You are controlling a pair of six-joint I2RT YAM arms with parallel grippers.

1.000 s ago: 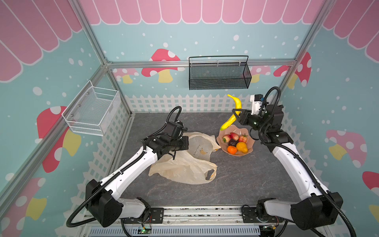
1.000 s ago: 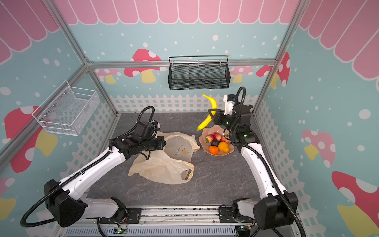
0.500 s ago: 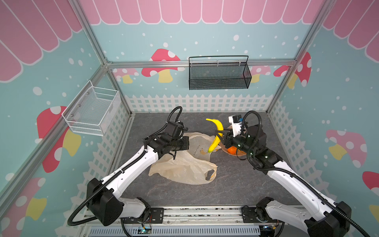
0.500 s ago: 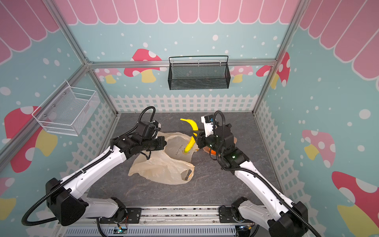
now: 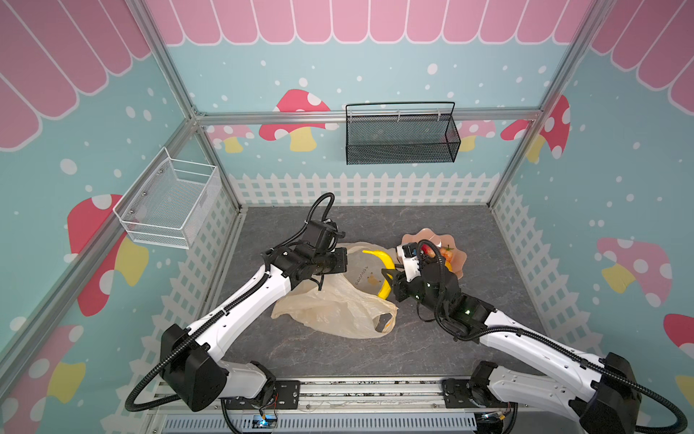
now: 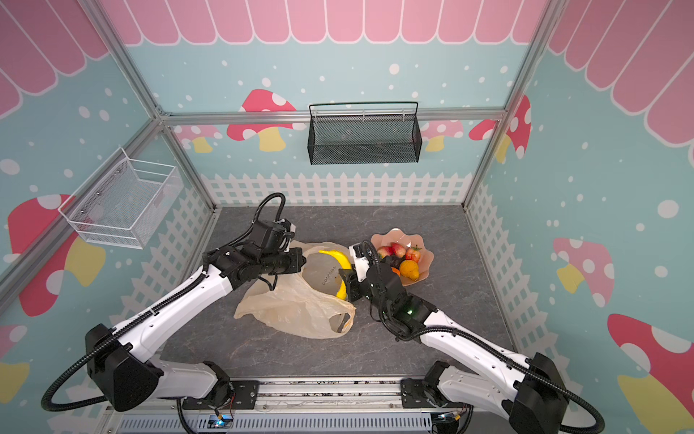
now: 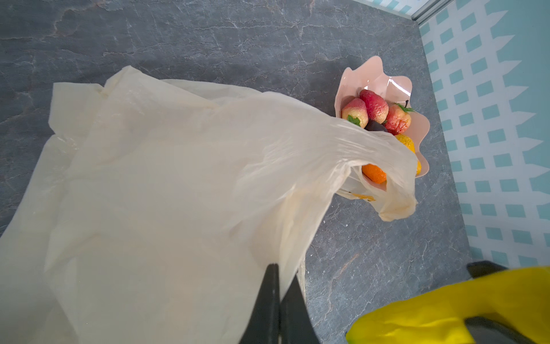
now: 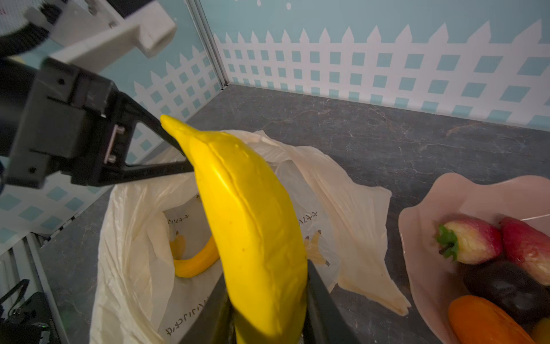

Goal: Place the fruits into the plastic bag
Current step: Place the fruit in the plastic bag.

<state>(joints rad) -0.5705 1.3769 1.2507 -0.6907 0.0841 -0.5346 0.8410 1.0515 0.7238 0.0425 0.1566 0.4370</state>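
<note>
The plastic bag lies crumpled mid-table, its mouth lifted. My left gripper is shut on the bag's rim and holds it up. My right gripper is shut on a yellow banana that points into the open mouth. A second banana lies inside the bag. The other fruits sit in the pink bowl, just right of the bag: red ones, a dark purple one, a tangerine and a lumpy yellow one.
A black wire basket hangs on the back wall. On the left wall hangs a white mesh basket. White picket-fence walls close in the grey table on three sides. The two grippers are close together at the bag's mouth.
My right arm has carried the banana from high above the bowl down and left to the bag's mouth. The left gripper has kept its hold on the bag.
</note>
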